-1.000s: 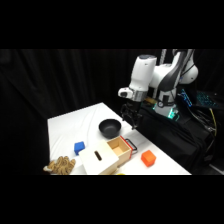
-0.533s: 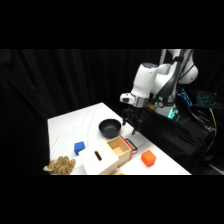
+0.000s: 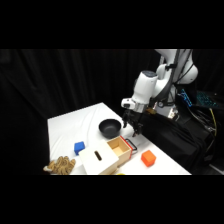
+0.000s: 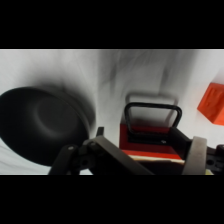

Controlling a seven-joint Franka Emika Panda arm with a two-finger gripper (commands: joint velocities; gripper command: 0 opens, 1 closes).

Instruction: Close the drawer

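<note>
One drawer [image 3: 121, 148] stands open, one black bowl [image 3: 110, 127] beside it; claw [image 3: 134, 131] is open and empty.

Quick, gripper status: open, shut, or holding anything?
Gripper: open. It hangs just above the red-and-black wire handle of the open light-wood drawer and holds nothing visible.

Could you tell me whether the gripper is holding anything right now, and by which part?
Nothing is held: the gripper hangs above the drawer, clear of its handle.
</note>
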